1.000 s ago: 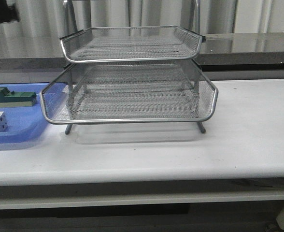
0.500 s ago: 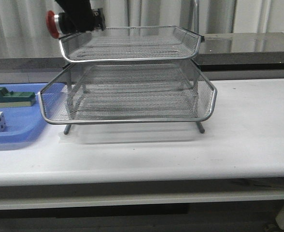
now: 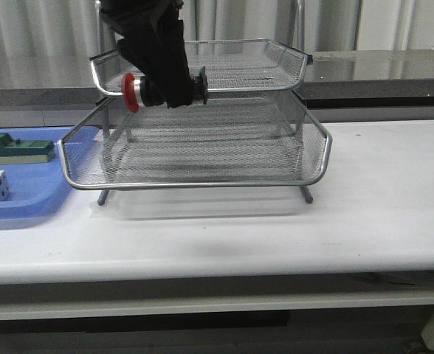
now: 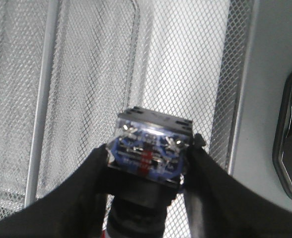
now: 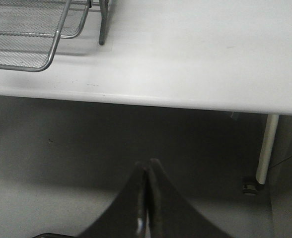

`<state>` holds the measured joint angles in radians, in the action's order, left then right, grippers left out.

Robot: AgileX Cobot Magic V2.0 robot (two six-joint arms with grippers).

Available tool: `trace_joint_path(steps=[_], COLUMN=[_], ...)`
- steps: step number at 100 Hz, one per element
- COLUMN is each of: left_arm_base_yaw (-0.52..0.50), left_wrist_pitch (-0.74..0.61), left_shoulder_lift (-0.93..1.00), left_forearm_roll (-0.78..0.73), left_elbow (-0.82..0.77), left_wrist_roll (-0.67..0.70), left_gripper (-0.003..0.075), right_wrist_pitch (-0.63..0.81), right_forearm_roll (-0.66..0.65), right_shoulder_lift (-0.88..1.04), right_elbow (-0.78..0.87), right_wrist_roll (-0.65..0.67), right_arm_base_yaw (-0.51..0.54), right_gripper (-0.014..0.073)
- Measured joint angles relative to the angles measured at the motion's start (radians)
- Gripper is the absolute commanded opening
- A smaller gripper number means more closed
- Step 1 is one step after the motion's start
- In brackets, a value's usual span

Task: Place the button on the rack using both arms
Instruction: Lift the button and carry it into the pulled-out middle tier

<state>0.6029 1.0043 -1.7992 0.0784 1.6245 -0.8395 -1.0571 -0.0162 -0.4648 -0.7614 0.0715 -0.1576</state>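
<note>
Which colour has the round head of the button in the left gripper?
Red. The button shows its head best in the front view.

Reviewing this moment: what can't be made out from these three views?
- Front view: the left claw fingers blend into the dark arm; only the wrist view shows them clamped on the button.
- Left wrist view: the button's red head is mostly cut off at the bottom edge.
- Front view: the rack's lowest tier is blurred behind mesh.
- Right wrist view: the right claw hangs past the table edge, out of the front view.
</note>
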Motion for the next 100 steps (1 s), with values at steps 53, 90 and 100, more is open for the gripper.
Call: trace_joint_path(steps=[53, 90, 100], left_arm_base_yaw=[0.0, 0.0, 0.0], left_wrist_pitch=[-0.11, -0.112, -0.112], left_shoulder_lift=[-0.131, -0.131, -0.131], left_forearm_roll=[-0.008, -0.008, -0.008], left_elbow=[-0.007, -0.007, -0.007], left_wrist_roll=[0.0, 0.0, 0.0], left_gripper=[0.0005, 0.0484, 0.0506], right_wrist_pitch=[0.0, 0.0, 0.0], right_forearm_roll=[0.0, 0.0, 0.0], right_shoulder_lift=[0.0, 0.0, 0.0], right_elbow=[0.0, 0.0, 0.0], right_wrist_roll=[0.0, 0.0, 0.0], right_arm_base_yaw=[0.0, 0.0, 0.0], right_gripper=[-0.007, -0.007, -0.007])
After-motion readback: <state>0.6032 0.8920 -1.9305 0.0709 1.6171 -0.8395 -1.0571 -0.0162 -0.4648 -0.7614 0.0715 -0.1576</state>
